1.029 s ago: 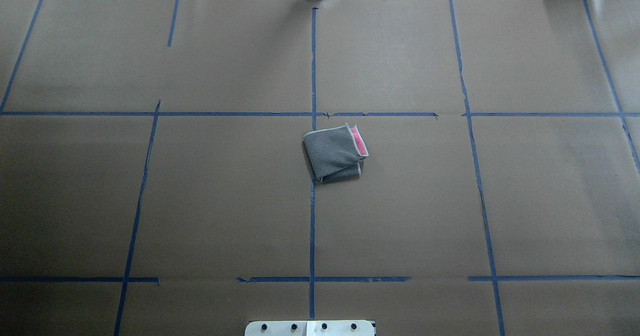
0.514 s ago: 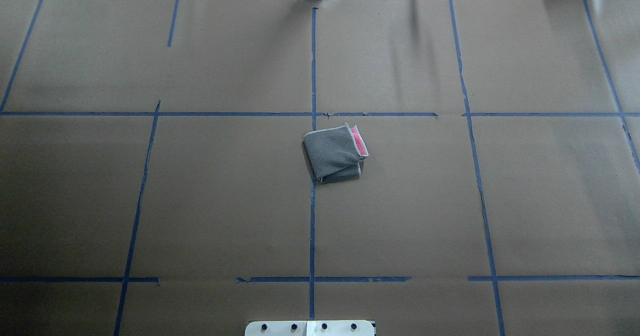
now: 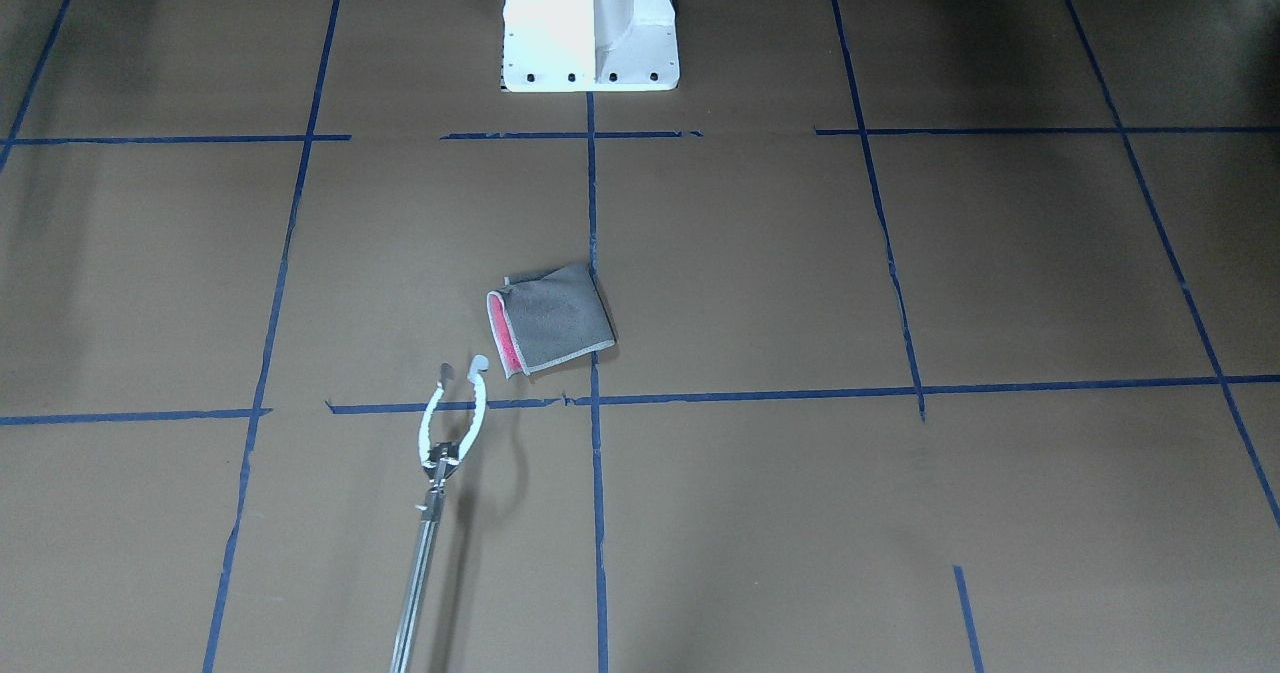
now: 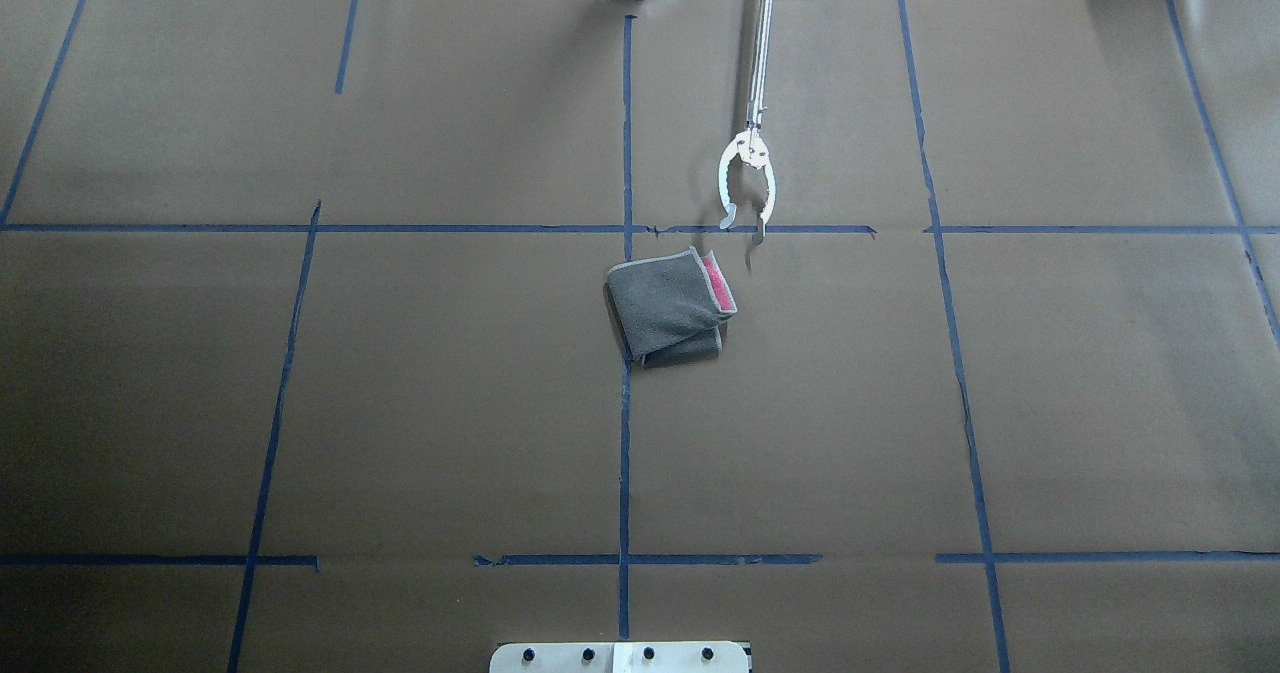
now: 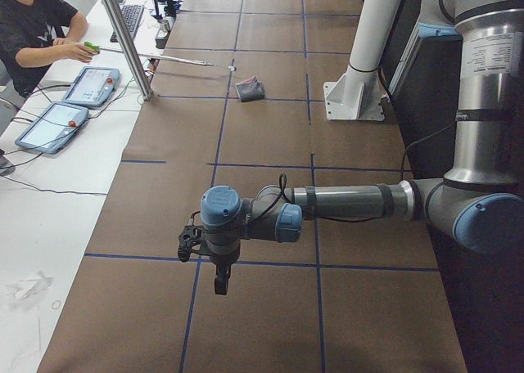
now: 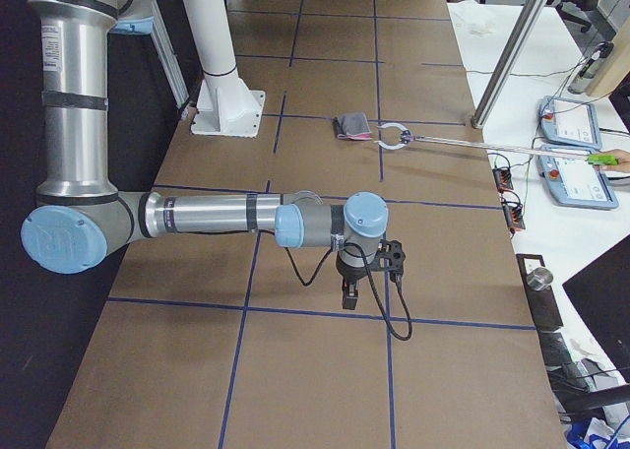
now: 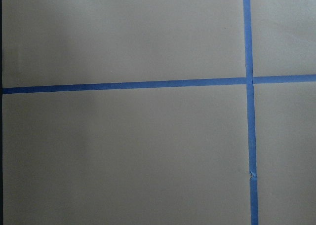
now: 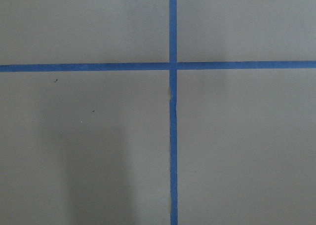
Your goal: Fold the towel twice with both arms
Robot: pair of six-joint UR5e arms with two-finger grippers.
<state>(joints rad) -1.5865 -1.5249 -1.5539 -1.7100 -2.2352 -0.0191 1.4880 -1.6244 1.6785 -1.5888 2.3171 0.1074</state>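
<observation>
a robot's two arms hang low over a brown-papered table (image 4: 400, 403) marked with blue tape lines (image 4: 625, 453), each well out toward its own end. the left gripper (image 5: 219, 286) and the right gripper (image 6: 348, 297) point down above the paper, and from these side angles it cannot be told whether their fingers are spread or closed; both wrist cameras show only paper and crossing tape. farther along, the towel (image 4: 668, 308) lies folded near the middle of the table, out from the white pedestal (image 3: 590, 23), touching the central tape line, grey face outward with a strip of pink showing along one edge. just beyond that pink edge, the white claw of a long-handled reacher tool (image 4: 757, 83) hovers close beside the cloth with its jaws apart. at the far side, a seated operator in a black t-shirt (image 5: 33, 31) holds the tool's green handle.
</observation>
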